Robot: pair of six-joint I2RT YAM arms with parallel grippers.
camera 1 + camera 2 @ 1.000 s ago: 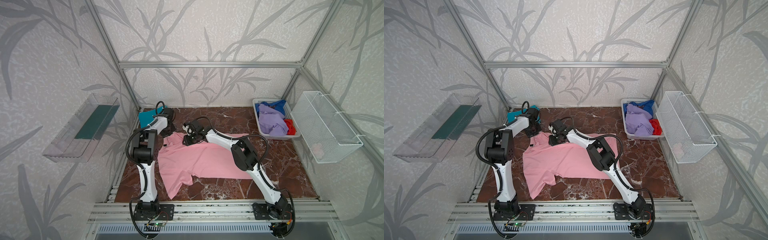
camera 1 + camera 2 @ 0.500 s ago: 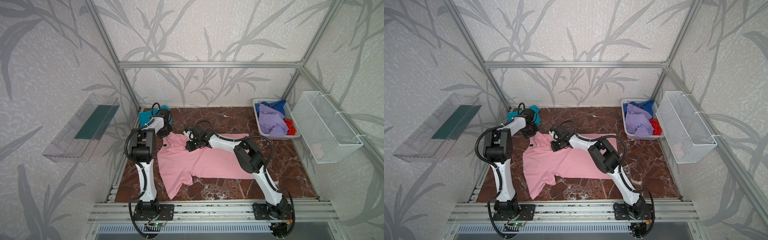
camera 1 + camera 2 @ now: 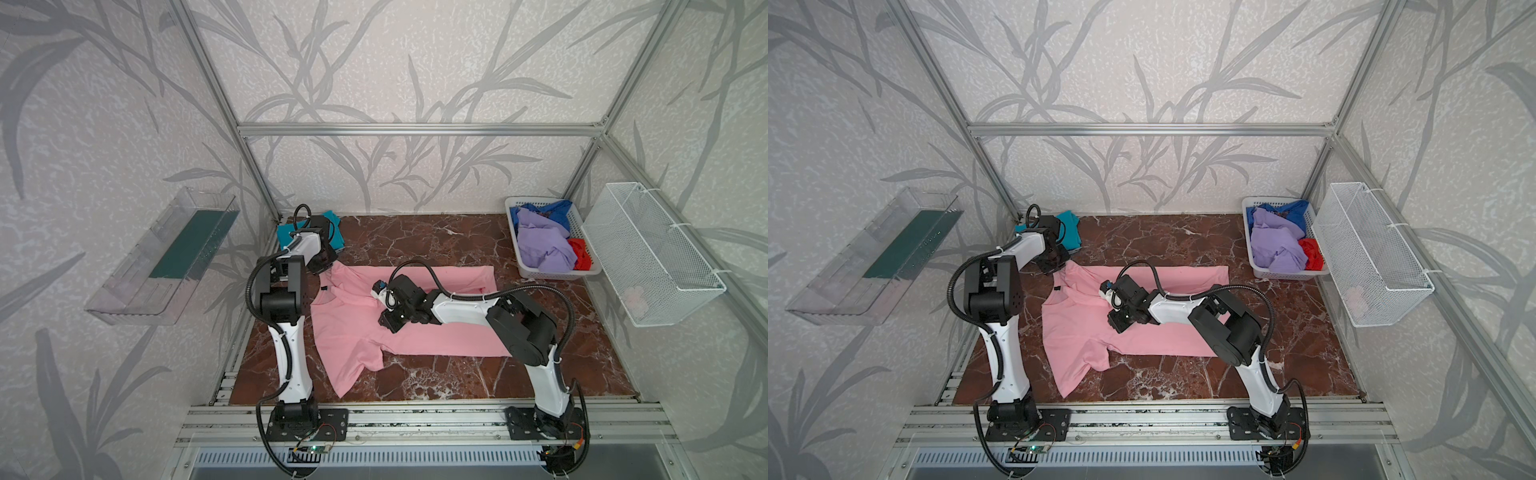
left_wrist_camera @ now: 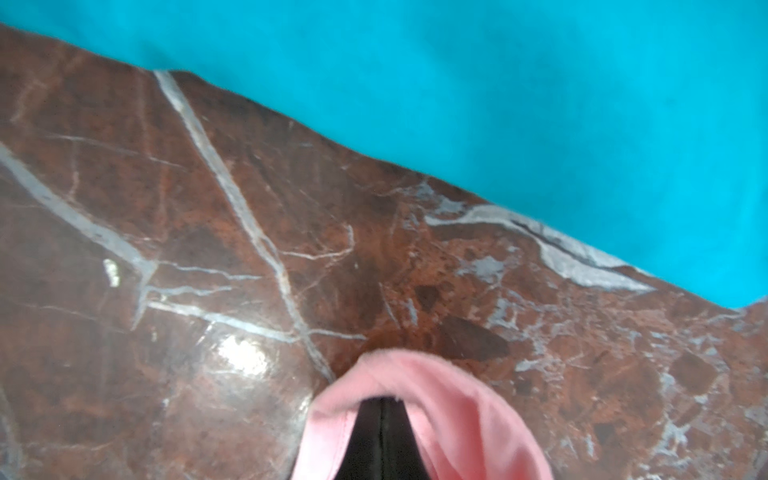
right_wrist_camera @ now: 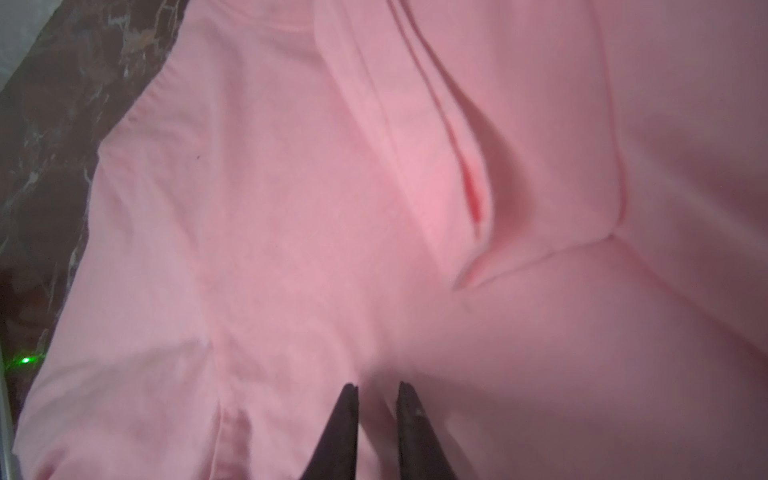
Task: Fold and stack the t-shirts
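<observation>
Five t-shirts are counted, with two arms, one slotted basket, one clear tray and one wire basket.

On the left wall the clear tray [image 3: 137,282] is mounted, off the marble table [image 3: 415,241]. In the far left corner one teal t-shirt [image 3: 284,239] is laid, partly hidden by the left arm. Just to its right and nearer, the left gripper [image 3: 326,269] is set at the far left corner of the pink t-shirt [image 3: 353,332]. In the left wrist view its jaws are seen pressed together with a fold of pink cloth pinched around them, and a band of bare marble separates that fold from the teal cloth.

The pink t-shirt is spread flat across the middle of the table. One sleeve is trailed toward the near edge on the left, while the hem ends in a straight edge on the right.

Over the chest of this shirt the right gripper [image 3: 387,326] is held low. Its jaws are seen narrowly parted in the right wrist view, with nothing between them. Contact with the cloth cannot be told.

Bare marble is left along the far side and in the near right corner.

At the far right, lavender [image 3: 540,245], blue [image 3: 557,208] and red [image 3: 579,255] t-shirts are heaped in the slotted basket [image 3: 552,275]. The wire basket [image 3: 656,257] is hung on the right wall.
</observation>
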